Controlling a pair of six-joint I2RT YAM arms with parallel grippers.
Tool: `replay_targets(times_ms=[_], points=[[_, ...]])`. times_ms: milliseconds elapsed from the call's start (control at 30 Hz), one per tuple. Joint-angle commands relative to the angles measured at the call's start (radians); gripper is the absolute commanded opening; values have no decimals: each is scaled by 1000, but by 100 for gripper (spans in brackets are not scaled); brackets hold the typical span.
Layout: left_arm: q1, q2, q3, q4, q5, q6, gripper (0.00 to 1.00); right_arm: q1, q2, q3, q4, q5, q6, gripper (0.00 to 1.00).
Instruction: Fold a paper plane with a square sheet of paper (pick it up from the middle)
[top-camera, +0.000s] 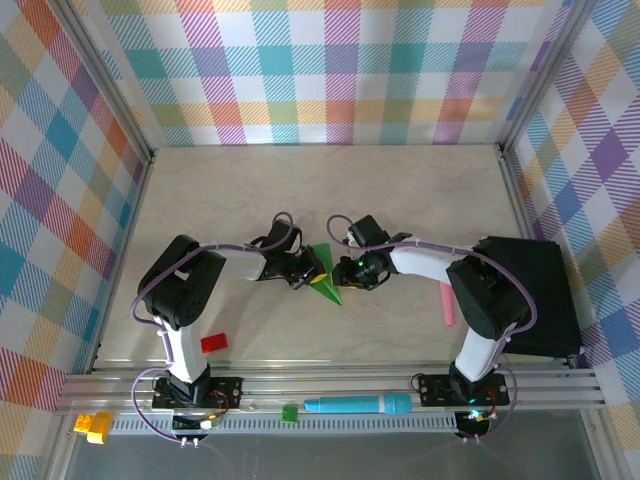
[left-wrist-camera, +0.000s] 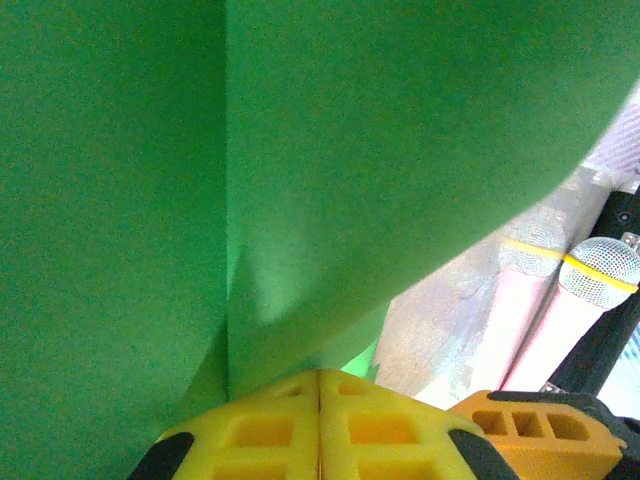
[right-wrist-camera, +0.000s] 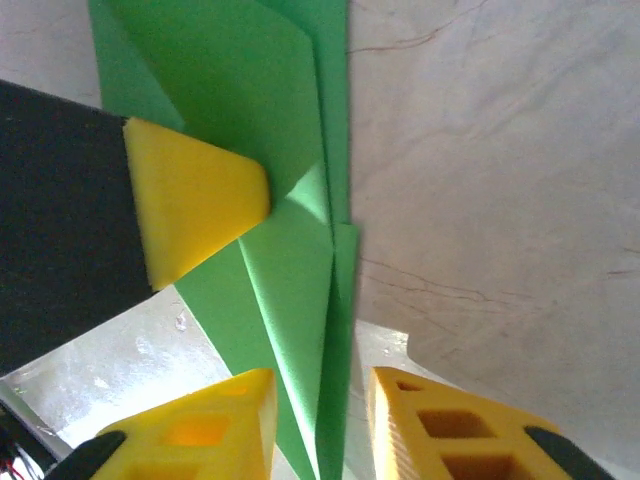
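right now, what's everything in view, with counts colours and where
folded paper: 1, bright green, table centre, between the pincers
red block: 1, red, table, near left arm's base
pink stick: 1, pink, table, beside right arm
black pad: 1, black, table's right side
marker: 1, teal, front rail
green block: 1, green, front rail, left of marker
yellow block: 1, yellow, front left corner
left pincer: 1, yellow pads, shut on folded paper
right pincer: 1, yellow pads, open, paper's edge between them
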Motion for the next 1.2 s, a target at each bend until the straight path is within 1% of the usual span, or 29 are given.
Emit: replay_targets(times_ms=[0, 233, 367, 567, 867, 1167], points=[[-7, 18, -26, -54, -31, -16, 9, -2, 35, 51, -47, -1, 3, 32], [-7, -18, -33, 13, -4, -47, 11, -1, 88, 105, -99, -3, 19, 33], [-7, -32, -38, 53, 11, -65, 13, -2, 102, 106, -113, 2, 24, 33], [-7, -56, -49, 116, 29, -88, 14, -1, 114, 100, -111, -24, 25, 32], [-7, -85, -58, 135, 38, -94, 16, -1, 99, 105, -121, -35, 22, 27], [0, -103, -35, 80, 20, -58, 16, -1, 109, 78, -115, -30, 25, 23]])
